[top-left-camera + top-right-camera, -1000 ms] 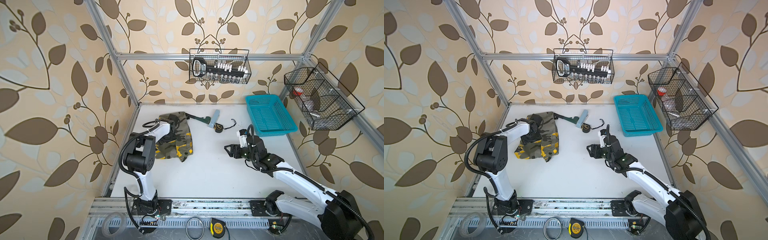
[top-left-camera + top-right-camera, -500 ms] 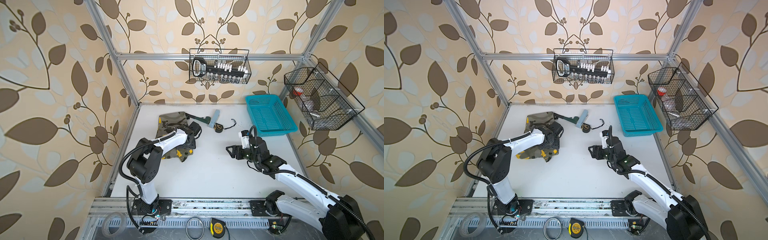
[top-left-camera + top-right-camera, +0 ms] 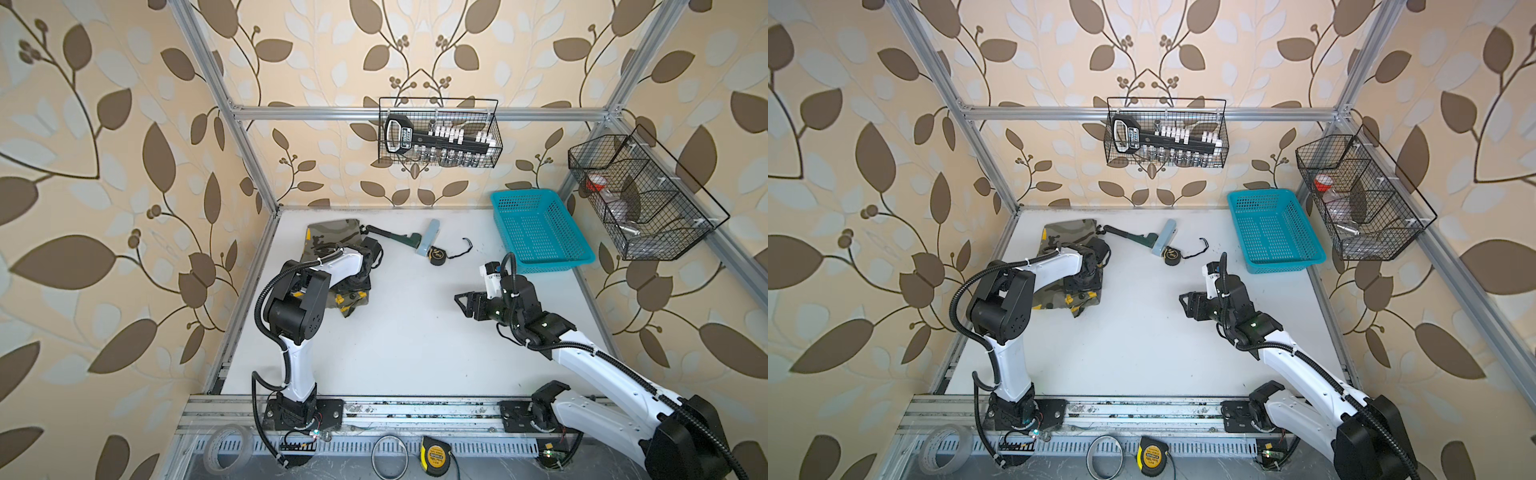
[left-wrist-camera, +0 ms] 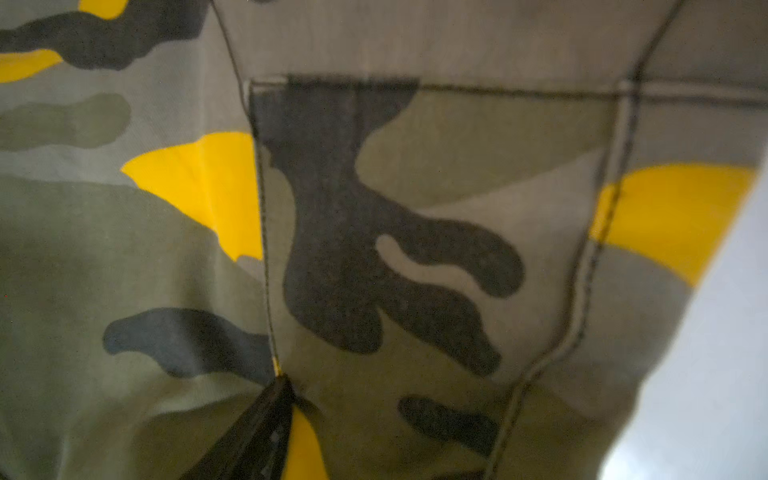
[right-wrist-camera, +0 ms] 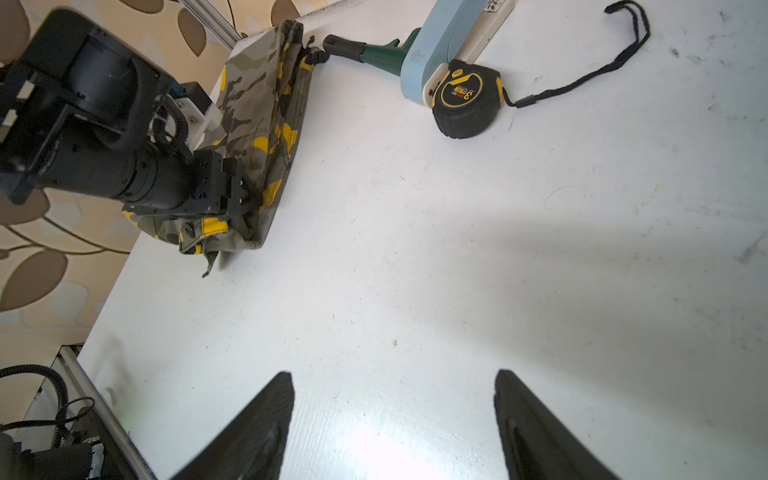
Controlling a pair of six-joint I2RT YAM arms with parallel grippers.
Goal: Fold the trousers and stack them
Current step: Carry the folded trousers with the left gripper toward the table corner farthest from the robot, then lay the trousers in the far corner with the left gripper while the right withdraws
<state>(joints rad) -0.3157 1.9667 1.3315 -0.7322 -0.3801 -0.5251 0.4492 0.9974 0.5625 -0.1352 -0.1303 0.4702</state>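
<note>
Here the trousers (image 3: 332, 235) (image 3: 1067, 232) lie folded into a thick oblong pad of soft camouflage cloth, olive-grey with black blots and bright yellow patches. In the left wrist view the trousers (image 4: 374, 249) show a stitched patch pocket (image 4: 428, 216).

The pad's far corner sits just beside the black handle tip of a green metal wrench (image 3: 392, 237) (image 5: 374, 52). From there its long axis runs toward the near side of the white bench (image 3: 415, 353), roughly crosswise to the wrench. The long side facing the open bench is a straight fold. The end farthest from the wrench is rumpled, with a loose corner poking out.

The left hand (image 3: 353, 291) (image 5: 245, 203) is down on that rumpled end; its fingers are pinching cloth. The right hand (image 3: 465, 301) (image 5: 392, 374) hangs well apart from the wrench on its near side, its fingers spread wide with nothing between them. Between the pad and the right hand the smooth, lightly scuffed bench is bare.
</note>
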